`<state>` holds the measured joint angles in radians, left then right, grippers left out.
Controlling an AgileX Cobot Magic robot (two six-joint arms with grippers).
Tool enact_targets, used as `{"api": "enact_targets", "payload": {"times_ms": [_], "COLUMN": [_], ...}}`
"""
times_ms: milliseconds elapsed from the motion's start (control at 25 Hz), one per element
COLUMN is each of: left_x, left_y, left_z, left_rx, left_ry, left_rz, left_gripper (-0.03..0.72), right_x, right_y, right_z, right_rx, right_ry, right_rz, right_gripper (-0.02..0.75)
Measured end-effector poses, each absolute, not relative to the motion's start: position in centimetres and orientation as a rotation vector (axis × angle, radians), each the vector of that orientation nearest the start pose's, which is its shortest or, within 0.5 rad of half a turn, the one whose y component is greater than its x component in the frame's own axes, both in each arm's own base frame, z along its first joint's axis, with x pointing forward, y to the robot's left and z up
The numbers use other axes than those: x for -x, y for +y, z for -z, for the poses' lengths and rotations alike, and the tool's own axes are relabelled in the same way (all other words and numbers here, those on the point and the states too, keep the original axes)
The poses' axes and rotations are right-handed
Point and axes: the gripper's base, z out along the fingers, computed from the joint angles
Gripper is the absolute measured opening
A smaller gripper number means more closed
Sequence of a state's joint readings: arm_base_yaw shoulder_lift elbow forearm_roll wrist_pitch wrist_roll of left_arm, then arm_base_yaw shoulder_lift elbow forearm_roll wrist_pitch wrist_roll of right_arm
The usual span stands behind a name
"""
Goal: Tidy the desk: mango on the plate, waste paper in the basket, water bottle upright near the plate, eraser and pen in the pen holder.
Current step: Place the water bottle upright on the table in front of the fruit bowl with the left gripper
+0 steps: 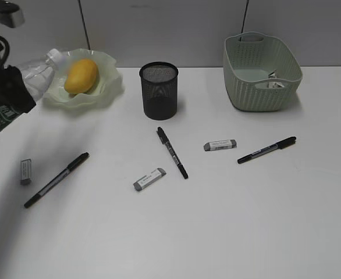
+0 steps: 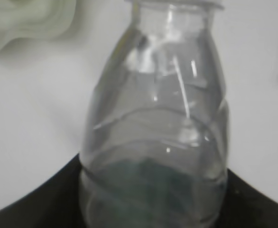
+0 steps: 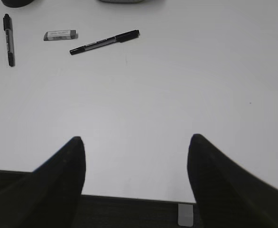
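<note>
Left wrist view puts the left gripper [image 2: 153, 209] clamped around the lower body of the water bottle [image 2: 155, 118], its dark jaws flanking the green label, the neck pointing to twelve o'clock. Seen from the exterior view, this bottle [image 1: 34, 78] is tilted, cap toward the plate [image 1: 109, 87] at about two o'clock, where the mango [image 1: 81, 75] already sits. I judge the bottle light, thin-walled and slick; it dents under pressure, so a hold low on the labelled band looks firmest, and it should be stood gently to avoid tipping. The right gripper [image 3: 136, 156] hangs spread wide and empty over the bare desk [image 3: 177, 85]. Pens and erasers lie scattered at its ten to eleven o'clock, with the pen holder [image 1: 159, 90] and basket [image 1: 260, 72] farther back.
</note>
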<state>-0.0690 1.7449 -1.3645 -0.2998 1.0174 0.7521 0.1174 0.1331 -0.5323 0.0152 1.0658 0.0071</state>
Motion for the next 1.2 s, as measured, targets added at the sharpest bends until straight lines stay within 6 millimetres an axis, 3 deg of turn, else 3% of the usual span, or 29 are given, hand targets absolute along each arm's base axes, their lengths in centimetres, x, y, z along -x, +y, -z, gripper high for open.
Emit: {"api": "enact_targets", "payload": {"times_ms": [280,480,640,1000,1200], "left_x": [-30.1,-28.6,-28.8,-32.0,-33.6], "left_y": [-3.3,-2.4,-1.8,-3.5,-4.0], "left_z": [-27.1,-26.4,-24.6,-20.4,-17.5], "left_rx": [-0.638,-0.262,-0.052,0.066,0.181], "left_ry": [2.447,2.245,2.161,2.063,1.986], "left_rz": [0.22,0.176,0.089,-0.09,-0.043], "left_gripper": [0.496,0.496,0.496,0.496,0.496], "right_x": [-1.2,-1.2,-1.2,-1.3,-1.3], "right_y": [0.3,0.3,0.3,0.3,0.3], "right_z": [-28.5,-28.5,-28.5,-28.6,-28.6], "right_rx": [0.118,0.118,0.118,0.118,0.118], "right_ry": [2.148,2.148,2.148,2.147,2.146], "right_rz": [-0.091,-0.091,-0.091,-0.091,-0.091], "right_gripper": [0.531,0.531,0.531,0.531,0.531]}}
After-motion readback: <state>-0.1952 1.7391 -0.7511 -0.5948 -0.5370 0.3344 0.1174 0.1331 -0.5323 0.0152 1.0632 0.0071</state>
